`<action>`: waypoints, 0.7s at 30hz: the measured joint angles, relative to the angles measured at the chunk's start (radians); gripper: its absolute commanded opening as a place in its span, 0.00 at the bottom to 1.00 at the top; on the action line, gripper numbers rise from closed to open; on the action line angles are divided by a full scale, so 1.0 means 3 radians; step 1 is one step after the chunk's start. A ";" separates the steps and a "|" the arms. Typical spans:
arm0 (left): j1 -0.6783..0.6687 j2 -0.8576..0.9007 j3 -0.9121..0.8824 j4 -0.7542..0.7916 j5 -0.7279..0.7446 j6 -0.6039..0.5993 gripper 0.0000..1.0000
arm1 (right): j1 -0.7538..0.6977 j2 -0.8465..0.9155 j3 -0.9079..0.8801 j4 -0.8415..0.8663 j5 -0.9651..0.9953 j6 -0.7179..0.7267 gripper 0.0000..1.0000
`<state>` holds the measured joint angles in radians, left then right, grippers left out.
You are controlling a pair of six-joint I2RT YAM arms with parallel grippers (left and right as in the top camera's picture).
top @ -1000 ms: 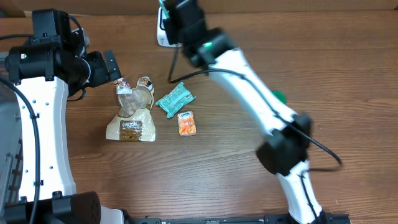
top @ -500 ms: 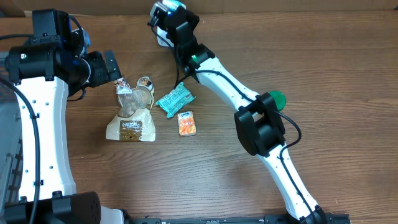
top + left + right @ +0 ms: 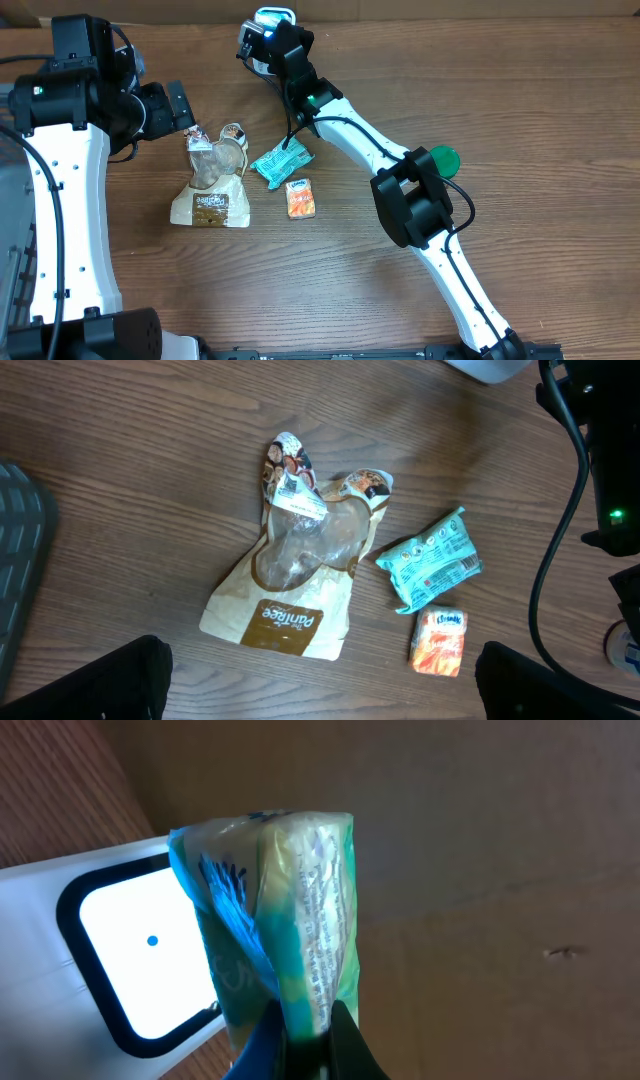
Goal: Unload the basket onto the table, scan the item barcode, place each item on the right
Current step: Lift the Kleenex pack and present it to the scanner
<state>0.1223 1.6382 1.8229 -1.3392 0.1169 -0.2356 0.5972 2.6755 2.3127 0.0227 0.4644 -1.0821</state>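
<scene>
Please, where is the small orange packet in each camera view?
Overhead: orange packet lies left of centre, just below the teal packet.
Left wrist: orange packet at lower right, again just below the teal packet.
Right wrist: not in it.
Shared landmark: the teal packet, seen in overhead and left wrist.

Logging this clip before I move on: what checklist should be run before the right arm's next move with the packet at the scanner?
1. Grip: right gripper shut on held packet: ok.
2. Position: held packet in front of scanner, beside its lit window: ok.
3. Barcode turned toward the window: cannot tell; no barcode shows.
4. Other arm: left gripper open and empty, above brown bag: ok.
5. Spare items: teal packet and orange packet lie away from the scanner: ok.
</scene>
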 measured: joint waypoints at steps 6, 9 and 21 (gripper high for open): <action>0.0000 0.0000 0.0000 0.0000 0.0000 0.0000 1.00 | -0.0003 -0.0001 0.0000 -0.0019 -0.0001 0.0249 0.04; 0.0000 0.0000 0.0000 -0.0001 0.0000 0.0000 1.00 | -0.0017 -0.0037 0.0000 -0.0281 -0.0066 0.0497 0.04; 0.0000 0.0000 0.0000 -0.0001 0.0000 0.0000 1.00 | -0.0272 -0.1803 0.0003 -0.3332 -0.1282 0.3436 0.04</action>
<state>0.1223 1.6382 1.8229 -1.3396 0.1169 -0.2356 0.5156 2.1345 2.3135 -0.9768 0.0799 -0.0513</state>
